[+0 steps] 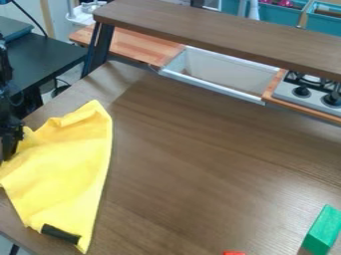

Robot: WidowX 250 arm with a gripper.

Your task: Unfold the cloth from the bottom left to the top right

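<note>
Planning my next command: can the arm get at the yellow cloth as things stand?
Probably yes: the tool is at the image-left edge of the yellow cloth, nothing visible stands between them, and the green block is well away.

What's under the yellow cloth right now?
The brown tabletop shows along the right edge of the yellow cloth and likely continues beneath; anything else under there is covered and can't be seen.

no readable text, no legible numbers
</note>
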